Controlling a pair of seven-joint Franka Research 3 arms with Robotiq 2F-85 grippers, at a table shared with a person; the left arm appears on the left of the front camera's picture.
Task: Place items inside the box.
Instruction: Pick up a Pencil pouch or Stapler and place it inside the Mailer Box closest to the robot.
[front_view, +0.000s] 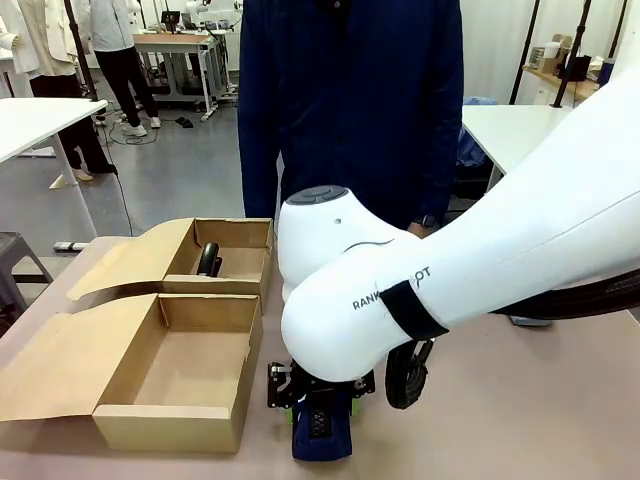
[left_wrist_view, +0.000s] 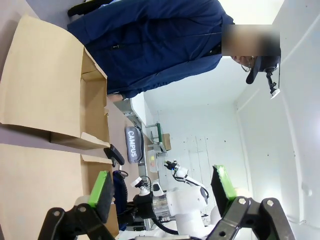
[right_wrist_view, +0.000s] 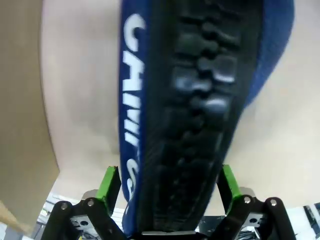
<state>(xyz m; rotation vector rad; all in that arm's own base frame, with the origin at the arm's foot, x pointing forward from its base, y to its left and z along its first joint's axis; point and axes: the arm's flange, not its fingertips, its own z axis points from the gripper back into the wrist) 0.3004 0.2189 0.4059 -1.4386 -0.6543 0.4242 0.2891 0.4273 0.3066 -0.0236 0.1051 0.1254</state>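
Right gripper (right_wrist_view: 170, 181) spread astride pencil case (right_wrist_view: 185, 100) just right of box (front_view: 170, 427), so I can pinch it | left gripper (left_wrist_view: 161, 190) spread, empty.

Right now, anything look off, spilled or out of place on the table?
Nothing spilled, torn or askew. The pencil case lies on the table, outside both boxes, between the pads of the open right pincer. The near box is empty; the far box holds one black item.
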